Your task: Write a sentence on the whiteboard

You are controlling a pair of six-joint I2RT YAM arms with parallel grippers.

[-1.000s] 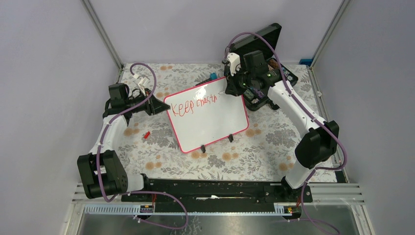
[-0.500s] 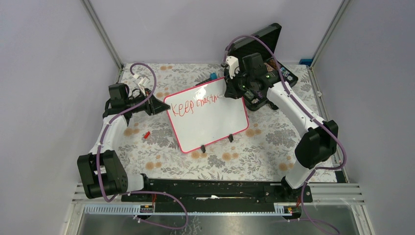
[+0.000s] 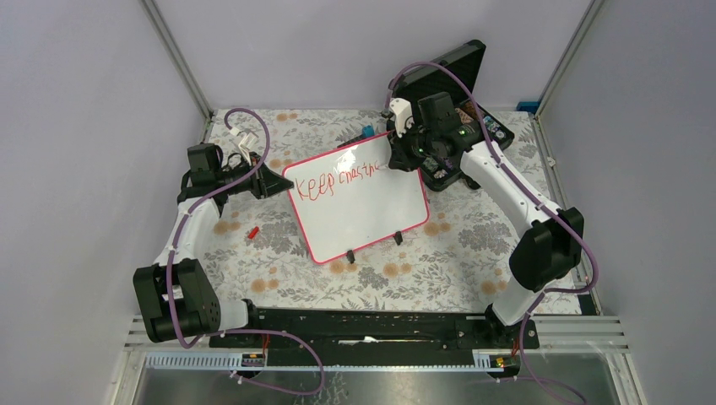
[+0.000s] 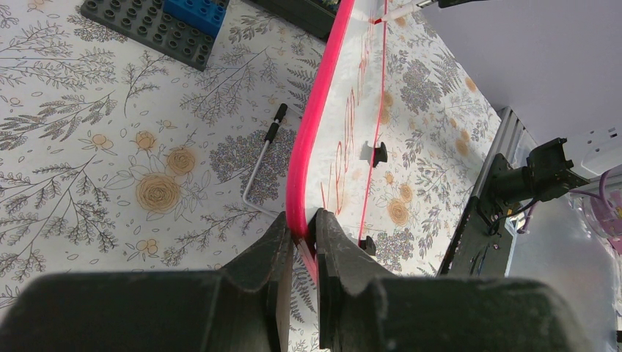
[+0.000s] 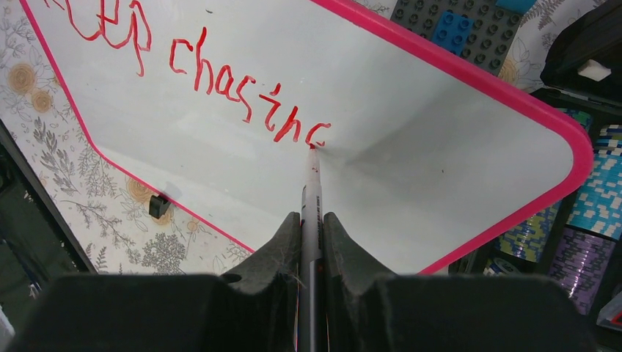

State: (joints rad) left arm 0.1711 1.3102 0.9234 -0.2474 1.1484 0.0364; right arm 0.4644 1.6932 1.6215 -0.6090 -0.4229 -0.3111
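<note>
The whiteboard (image 3: pixel 363 202), white with a pink frame and two black feet, stands tilted mid-table. Red writing (image 5: pixel 220 81) on it reads "Keep chasin" plus a part-formed letter; it also shows in the top view (image 3: pixel 338 180). My left gripper (image 4: pixel 301 231) is shut on the board's pink left edge (image 4: pixel 312 139); it also shows in the top view (image 3: pixel 274 181). My right gripper (image 5: pixel 312 220) is shut on a white marker (image 5: pixel 312 191) whose red tip touches the board at the end of the writing. In the top view the right gripper (image 3: pixel 397 156) is at the board's upper right corner.
An open black case (image 3: pixel 460 110) with small parts stands behind the board's right end. A grey and blue brick plate (image 4: pixel 158 22) lies behind the board. A small red cap (image 3: pixel 252 231) lies on the floral cloth at left. A wire stand (image 4: pixel 264 158) lies behind the board.
The right gripper has moved the marker a little down the board, adding strokes after "chasin". The left gripper and board have stayed still.
</note>
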